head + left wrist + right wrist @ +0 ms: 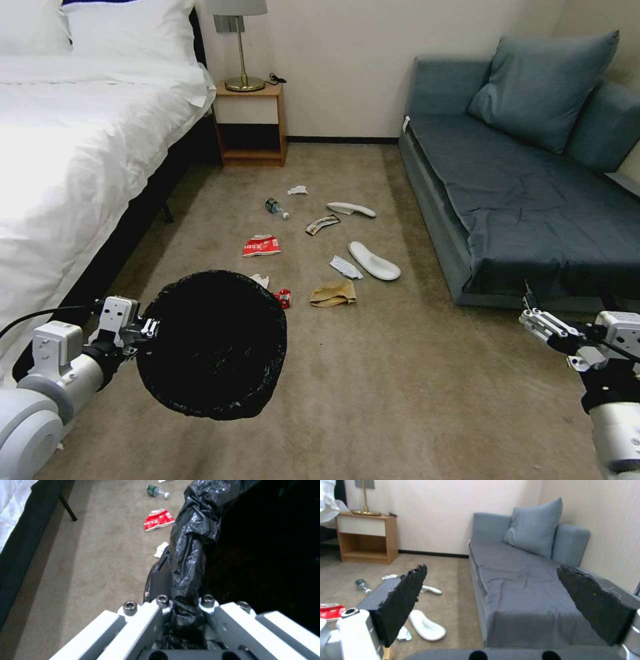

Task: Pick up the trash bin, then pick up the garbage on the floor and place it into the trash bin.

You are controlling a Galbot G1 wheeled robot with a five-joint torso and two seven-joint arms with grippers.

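Left gripper fingers pinch trash bin rim. Right gripper fingers wide, empty; garbage lies ahead-left, nearer the left arm.

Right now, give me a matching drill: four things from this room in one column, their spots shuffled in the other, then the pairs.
Things:
1. trash bin
2. lamp
3. cushion
4. green bottle

Places:
A. on the sofa
B. lying on the carpet
C. held off the floor by the left gripper
D. on the nightstand

Pairs: 1-C, 2-D, 3-A, 4-B
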